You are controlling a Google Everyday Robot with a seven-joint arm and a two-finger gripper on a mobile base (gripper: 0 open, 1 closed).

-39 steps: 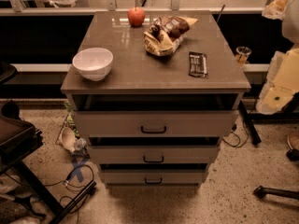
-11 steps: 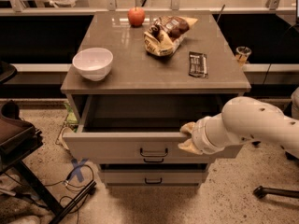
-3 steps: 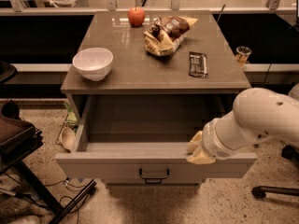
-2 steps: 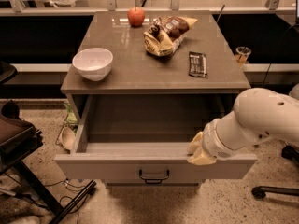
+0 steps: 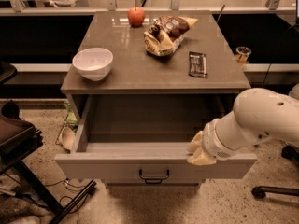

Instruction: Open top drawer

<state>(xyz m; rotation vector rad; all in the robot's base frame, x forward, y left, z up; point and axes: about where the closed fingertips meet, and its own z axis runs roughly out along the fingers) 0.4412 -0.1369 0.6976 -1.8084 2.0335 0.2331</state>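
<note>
Above speckled floor [image 5: 233, 208], the top drawer [image 5: 107, 166] stands open under the grey countertop [image 5: 140, 73], pincer [image 5: 199, 151] at its rim, grip unclear

The box of the top drawer [image 5: 103, 167] lies open from above across its left and middle, the gripper [image 5: 198, 150] and thick white arm [image 5: 254, 122] crowding the right end of its front edge, while the tabletop [image 5: 140, 73], set with bowl [image 5: 92, 63], apple [image 5: 136, 16], snack bag [image 5: 166, 34] and bar [image 5: 197, 63], seems to overhang its rear part.
</note>
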